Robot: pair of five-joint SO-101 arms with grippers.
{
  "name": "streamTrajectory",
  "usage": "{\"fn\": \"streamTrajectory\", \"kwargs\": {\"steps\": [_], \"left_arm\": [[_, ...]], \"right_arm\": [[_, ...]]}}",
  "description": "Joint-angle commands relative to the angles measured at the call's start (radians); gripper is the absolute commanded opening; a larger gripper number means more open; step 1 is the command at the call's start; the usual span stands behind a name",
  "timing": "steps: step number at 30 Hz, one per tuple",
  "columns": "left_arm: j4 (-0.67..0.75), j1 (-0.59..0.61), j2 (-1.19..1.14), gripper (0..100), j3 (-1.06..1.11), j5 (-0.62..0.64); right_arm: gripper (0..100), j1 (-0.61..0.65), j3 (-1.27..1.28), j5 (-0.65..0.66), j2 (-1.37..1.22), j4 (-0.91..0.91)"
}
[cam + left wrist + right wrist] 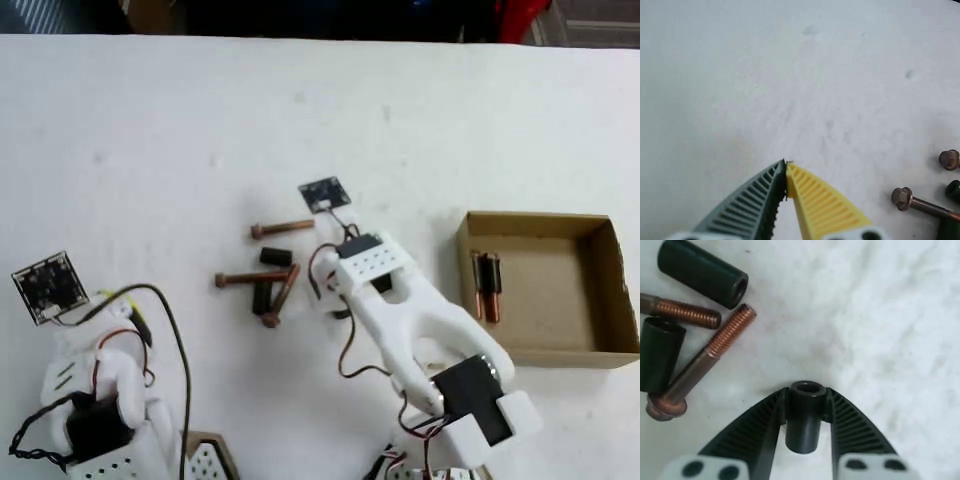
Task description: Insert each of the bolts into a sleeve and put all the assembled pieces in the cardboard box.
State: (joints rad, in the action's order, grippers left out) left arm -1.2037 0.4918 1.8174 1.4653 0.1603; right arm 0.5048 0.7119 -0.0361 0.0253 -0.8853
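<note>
My right gripper [806, 393] is shut on a black sleeve [804, 416], held just above the white table. Beside it lie two copper bolts [699, 366] [684, 312] and two loose black sleeves [703, 272] [658, 360]. From above, three bolts [283, 229] [250, 279] [283, 295] and two sleeves [276, 257] [262, 297] lie in a cluster left of the right arm [400, 310]. The cardboard box [535, 222] at the right holds assembled pieces [487, 285]. My left gripper [785, 166] is shut on nothing, over bare table left of the cluster.
Two small black circuit boards are the wrist cameras on my arms, one at the left [46, 282] and one behind the bolts [325, 194], with wires trailing from them. The far half of the table [300, 100] is bare white.
</note>
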Motion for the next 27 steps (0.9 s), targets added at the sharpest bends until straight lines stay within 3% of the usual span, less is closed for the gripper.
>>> {"fn": "streamTrajectory", "kwargs": {"steps": [1,8,20,27], "left_arm": [[0.041,0.004,0.012,3,-0.003,0.002],[0.041,0.002,0.012,3,-0.003,0.002],[0.035,0.002,0.012,3,-0.002,0.002],[0.0,-0.041,0.012,3,-0.002,0.002]], "right_arm": [[15.5,-0.008,0.014,0.0,0.001,-0.01],[1.5,-0.015,0.025,-0.002,0.001,-0.008],[1.7,-0.018,0.014,0.0,0.018,-0.015],[1.7,-0.111,0.017,0.002,0.182,-0.027]]}}
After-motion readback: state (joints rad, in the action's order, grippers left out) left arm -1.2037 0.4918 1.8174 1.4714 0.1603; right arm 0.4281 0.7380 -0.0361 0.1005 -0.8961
